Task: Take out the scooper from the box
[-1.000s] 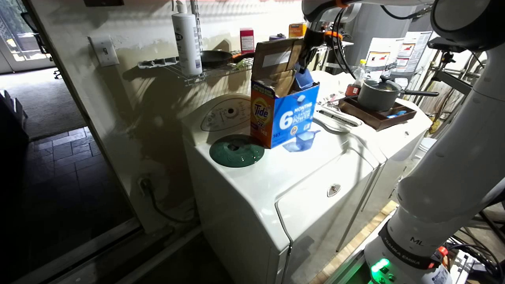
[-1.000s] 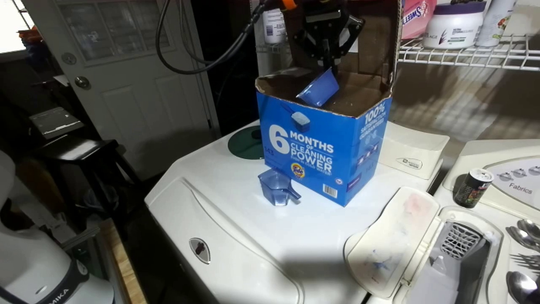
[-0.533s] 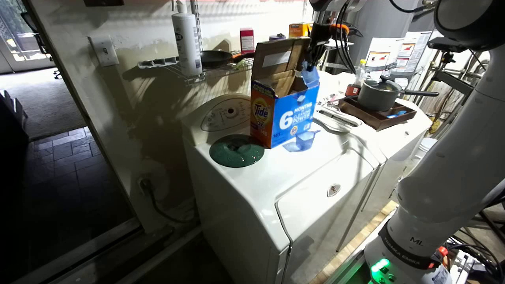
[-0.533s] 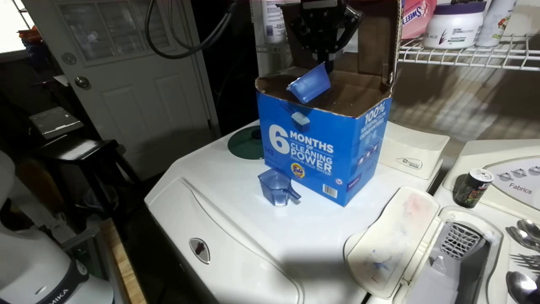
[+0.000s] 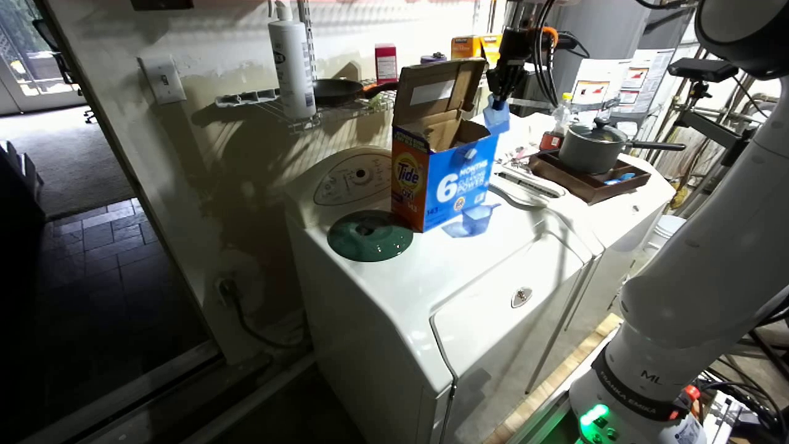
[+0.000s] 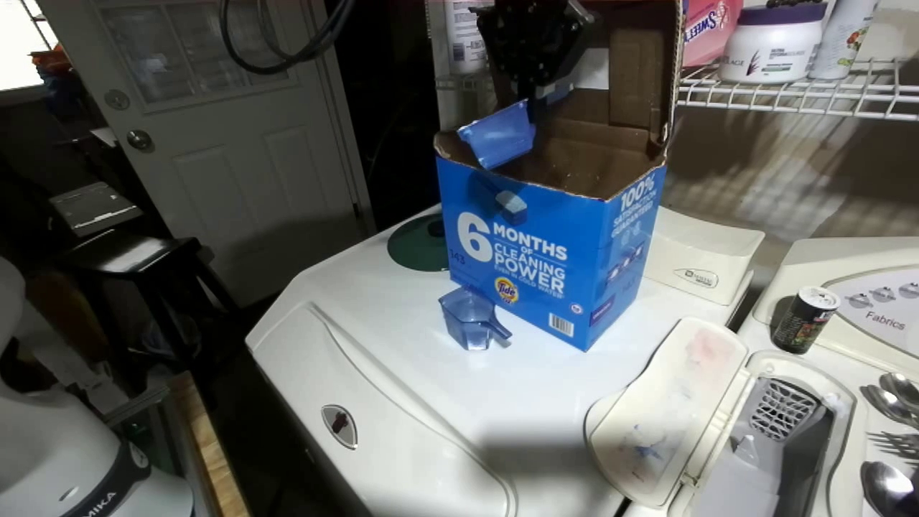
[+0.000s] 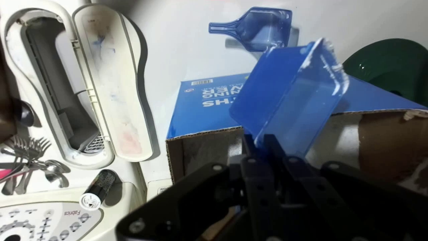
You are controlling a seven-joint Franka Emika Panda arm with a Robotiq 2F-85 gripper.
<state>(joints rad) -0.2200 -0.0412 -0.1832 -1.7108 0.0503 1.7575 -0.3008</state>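
Around the blue box point(image 6: 549, 230), seen as the middle of a clock in an exterior view, things stand like this on and above the white machine top point(image 6: 388, 309). At nine o'clock lies a green lid point(image 6: 418, 244). Between seven and eight sits a loose scoop point(image 6: 470, 323), near the box, with nothing holding it. At eleven the scooper point(image 6: 497, 136) hangs tilted in the air, above the box's front edge or just past it; I can't tell which. Close to twelve is the gripper point(image 6: 533, 112), and the wrist view shows its two fingers point(image 7: 274, 150) pinched on the scooper. At one o'clock the box's brown flap point(image 6: 635, 86) stands up, so the top is open. Between three and four, well apart, is a small black can point(image 6: 805, 319). I think the hard part is done: the scooper looks to be out of the box. What seems left is to move it well away and maybe set it down.
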